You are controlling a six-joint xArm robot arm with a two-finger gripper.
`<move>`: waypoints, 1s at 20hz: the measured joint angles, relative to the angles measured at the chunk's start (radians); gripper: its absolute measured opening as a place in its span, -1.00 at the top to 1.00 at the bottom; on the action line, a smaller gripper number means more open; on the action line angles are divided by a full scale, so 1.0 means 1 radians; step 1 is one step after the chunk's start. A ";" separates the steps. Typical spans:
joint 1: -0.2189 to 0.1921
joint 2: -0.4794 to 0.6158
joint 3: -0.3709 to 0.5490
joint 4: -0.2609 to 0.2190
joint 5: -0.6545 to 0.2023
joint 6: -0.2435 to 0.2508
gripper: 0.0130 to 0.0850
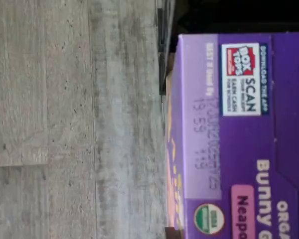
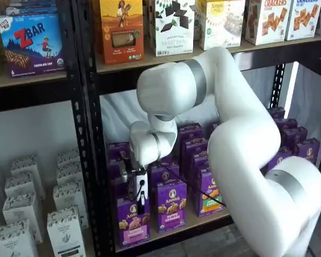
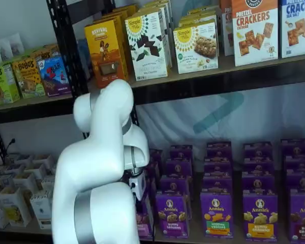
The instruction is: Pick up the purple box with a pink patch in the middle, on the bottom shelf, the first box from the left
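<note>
Gripper point(image 2: 139, 202) at the front-row purple carton, bottom shelf.

White-bodied, black-fingered gripper hangs over the small upright purple box point(image 2: 132, 223) at the left front of the light wooden bottom shelf point(image 2: 203, 221), likely closing on the box; finger opening: cannot tell. Carton: white round logo, pink band; wrist view shows its purple top flap.

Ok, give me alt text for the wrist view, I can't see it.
Close-up of the purple box from above, turned sideways: its top flap shows a Box Tops scan label, a printed best-by date and a green organic seal. Grey wood-grain floor fills the rest; the claw is not visible.
</note>
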 joint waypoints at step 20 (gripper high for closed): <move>0.007 -0.193 0.258 0.019 -0.066 -0.014 0.56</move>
